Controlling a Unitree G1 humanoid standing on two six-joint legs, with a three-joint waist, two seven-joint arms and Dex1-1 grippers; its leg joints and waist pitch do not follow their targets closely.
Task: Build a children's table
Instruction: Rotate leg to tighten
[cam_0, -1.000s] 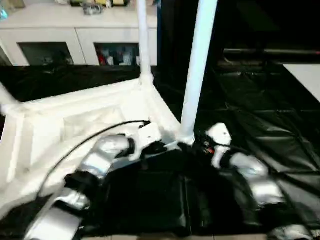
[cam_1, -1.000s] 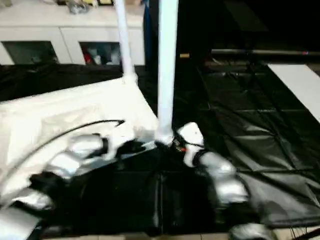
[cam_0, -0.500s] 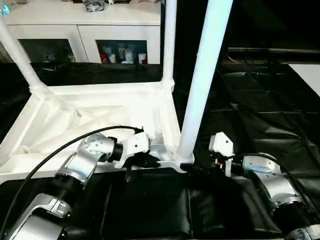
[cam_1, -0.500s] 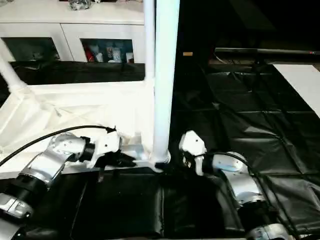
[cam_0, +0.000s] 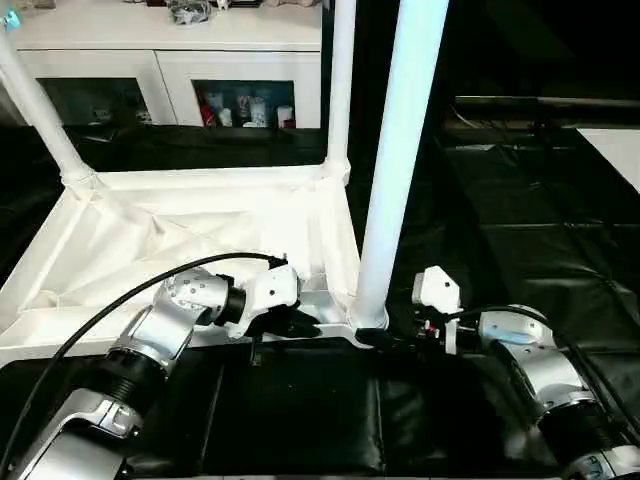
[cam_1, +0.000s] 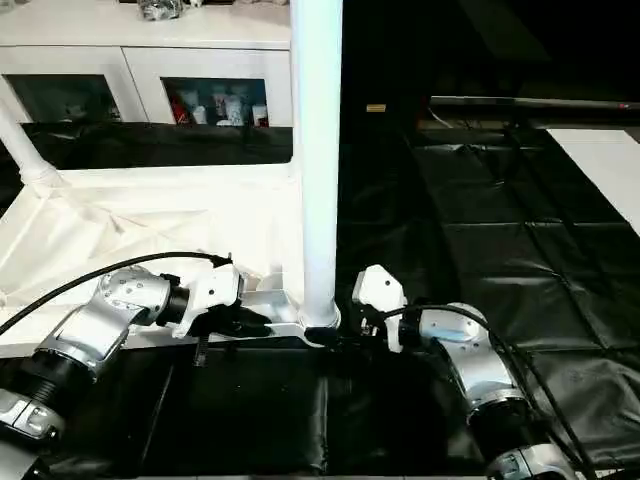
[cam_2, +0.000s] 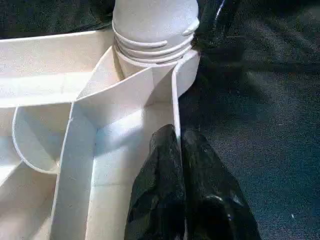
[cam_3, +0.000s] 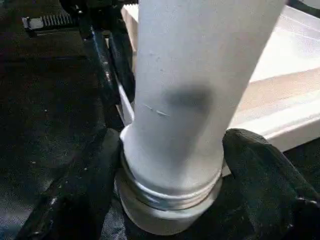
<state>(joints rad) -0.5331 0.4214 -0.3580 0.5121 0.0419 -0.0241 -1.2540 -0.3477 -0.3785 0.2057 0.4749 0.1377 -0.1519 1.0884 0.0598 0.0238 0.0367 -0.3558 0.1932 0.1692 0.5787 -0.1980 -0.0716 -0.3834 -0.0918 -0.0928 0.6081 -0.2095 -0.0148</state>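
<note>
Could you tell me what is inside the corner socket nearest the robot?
A white leg stands upright in the near corner socket, its threaded end partly exposed. The tip inside is hidden.

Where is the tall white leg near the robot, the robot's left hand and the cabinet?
near leg (cam_0: 395, 170), left eye view, middle of the tube.
left hand (cam_2: 179, 165), left wrist view, between the black fingertips.
cabinet (cam_0: 170, 75), left eye view, front panel.
</note>
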